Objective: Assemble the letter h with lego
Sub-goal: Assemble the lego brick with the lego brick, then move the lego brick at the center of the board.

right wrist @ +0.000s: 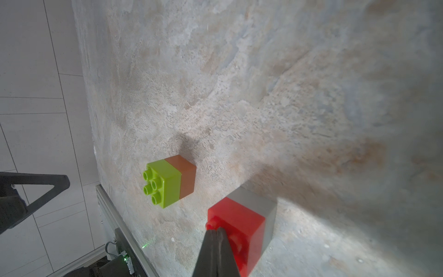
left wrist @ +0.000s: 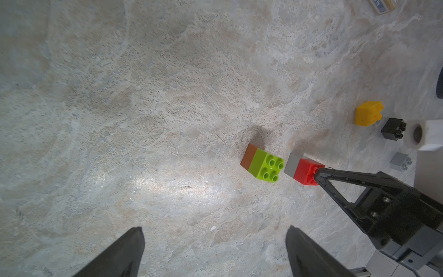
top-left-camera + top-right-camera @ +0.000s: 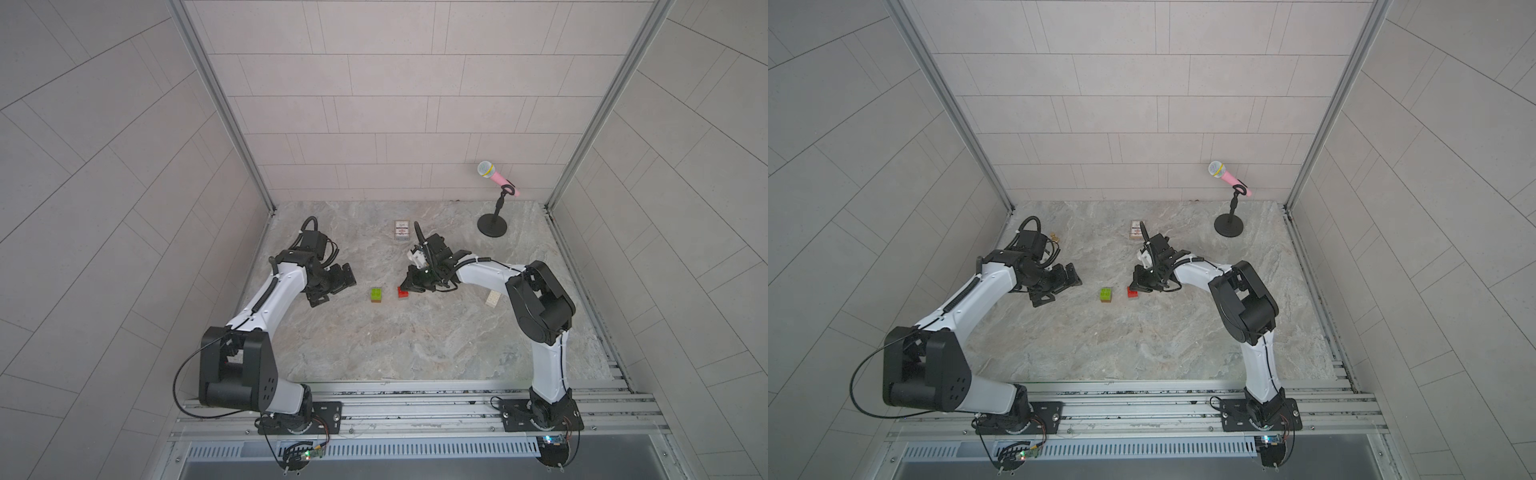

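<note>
One red brick [image 1: 242,221], right gripper [image 1: 217,230] closed, perhaps touching its studs

Grey tiled walls [image 3: 374,83], marbled tabletop [image 3: 374,340]

No wording is coming through clearly enough to read. The small card box [image 3: 402,231] is showing dark and reddish print on its pale face in both top views, but the print is appearing far too small to make out. In the left wrist view a corner of the card box [image 2: 382,5] is showing a dark blue panel with pale lettering, and this lettering is blurred and cut off by the picture's edge, so no word, brand or number is coming out of it.
</note>
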Robot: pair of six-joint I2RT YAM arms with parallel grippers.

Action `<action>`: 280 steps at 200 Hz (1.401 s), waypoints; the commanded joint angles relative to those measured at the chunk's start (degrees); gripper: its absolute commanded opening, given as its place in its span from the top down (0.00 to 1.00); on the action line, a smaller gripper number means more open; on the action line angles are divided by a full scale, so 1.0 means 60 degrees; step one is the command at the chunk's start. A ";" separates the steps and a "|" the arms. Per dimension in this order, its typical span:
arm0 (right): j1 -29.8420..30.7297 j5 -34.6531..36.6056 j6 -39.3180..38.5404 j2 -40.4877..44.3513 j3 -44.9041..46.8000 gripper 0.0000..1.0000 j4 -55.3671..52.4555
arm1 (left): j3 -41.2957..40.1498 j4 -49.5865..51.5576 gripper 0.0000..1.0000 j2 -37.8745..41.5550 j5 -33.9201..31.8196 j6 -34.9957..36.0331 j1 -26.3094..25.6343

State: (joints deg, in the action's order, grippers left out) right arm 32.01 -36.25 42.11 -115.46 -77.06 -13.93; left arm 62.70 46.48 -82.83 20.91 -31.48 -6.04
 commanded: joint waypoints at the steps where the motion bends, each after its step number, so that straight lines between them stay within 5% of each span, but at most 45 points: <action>1: 0.0384 0.1747 0.0043 -0.0941 0.0787 0.95 -0.1163 | -0.0115 0.0017 0.00 0.0022 -0.0022 0.0091 -0.0049; 60: 0.0451 0.1619 0.0659 0.0093 0.0745 0.81 -0.0580 | -0.0135 -0.0027 0.00 0.0021 0.0070 0.0089 -0.0080; 116: 0.0453 0.1765 0.3090 0.1204 0.0605 0.64 0.0564 | -0.0147 -0.0071 0.00 0.0053 0.0121 0.0096 -0.0092; 163: 0.0484 0.1254 0.4677 0.1218 0.0543 0.59 0.2302 | -0.0142 -0.0074 0.00 0.0100 0.0134 0.0091 -0.0121; 193: 0.0551 0.1935 0.3508 0.1706 0.0075 0.56 0.1073 | -0.0149 -0.0076 0.00 0.0153 0.0122 0.0099 -0.0135; 221: 0.0034 0.4018 0.1525 0.2789 0.0103 0.44 -0.1450 | -0.0153 -0.0083 0.00 0.0292 0.0036 0.0142 -0.0207; 243: -0.0961 0.5086 0.0931 0.4065 0.1189 0.29 -0.2389 | -0.0152 -0.0077 0.00 0.0490 -0.0100 0.0197 -0.0378; 280: -0.2855 0.5932 0.0928 0.5908 0.3009 0.19 -0.3482 | -0.0141 -0.0072 0.00 0.0818 -0.0295 0.0327 -0.0764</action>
State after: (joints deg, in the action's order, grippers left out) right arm 19.79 -8.51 49.65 -84.01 -65.08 -24.43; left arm 62.30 45.67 -80.14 20.62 -30.94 -9.19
